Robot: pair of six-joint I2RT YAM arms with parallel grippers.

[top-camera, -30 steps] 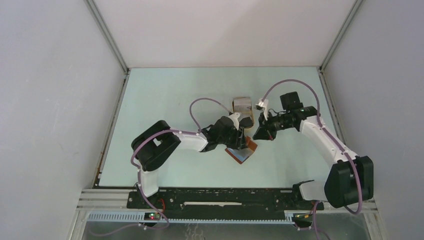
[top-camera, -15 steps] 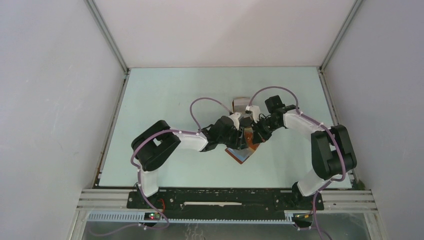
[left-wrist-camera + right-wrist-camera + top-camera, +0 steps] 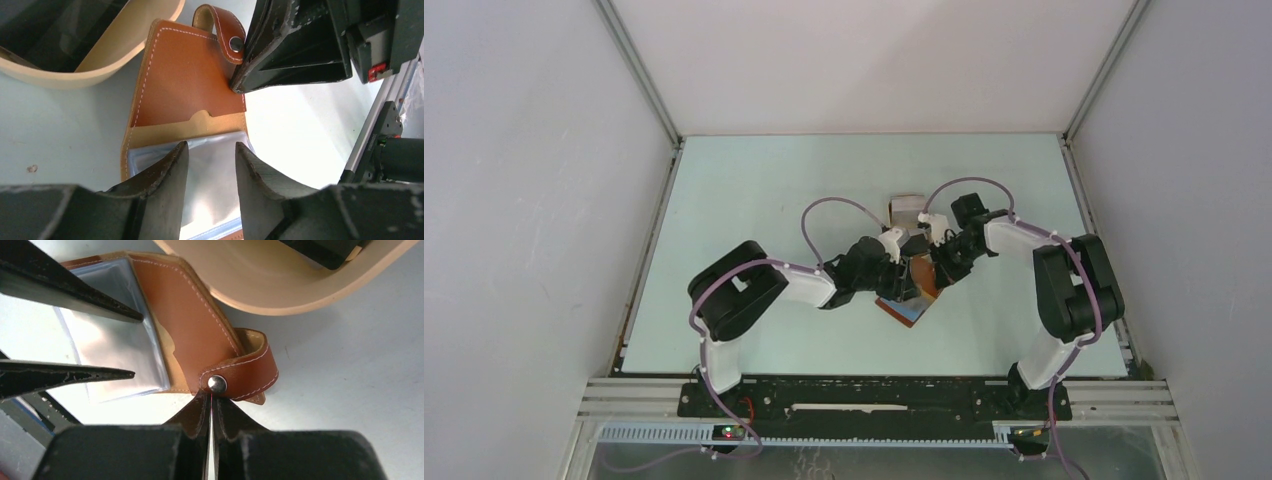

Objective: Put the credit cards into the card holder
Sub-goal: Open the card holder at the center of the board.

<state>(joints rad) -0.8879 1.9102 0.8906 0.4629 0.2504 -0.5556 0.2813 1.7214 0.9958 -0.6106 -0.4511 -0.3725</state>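
The reddish-brown card holder (image 3: 921,282) lies open on the table, its clear plastic sleeves (image 3: 212,170) showing. My left gripper (image 3: 210,150) is open, its fingers hovering astride the sleeves. In the top view it (image 3: 902,280) sits over the holder's left part. My right gripper (image 3: 211,396) is shut, its tips against the holder's flap (image 3: 200,325) right at the metal snap (image 3: 217,383) of the strap. It also shows in the left wrist view (image 3: 239,86). The credit cards lie in the tan tray: a dark card (image 3: 55,27) shows, also in the right wrist view (image 3: 325,250).
The tan oval tray (image 3: 911,212) stands just behind the card holder, its rim close to the flap (image 3: 100,65). Both arms crowd the table's middle. Grey walls enclose the pale green table on three sides.
My right arm has folded in and brought its shut gripper leftward onto the holder's flap. The left gripper has stayed over the sleeves.
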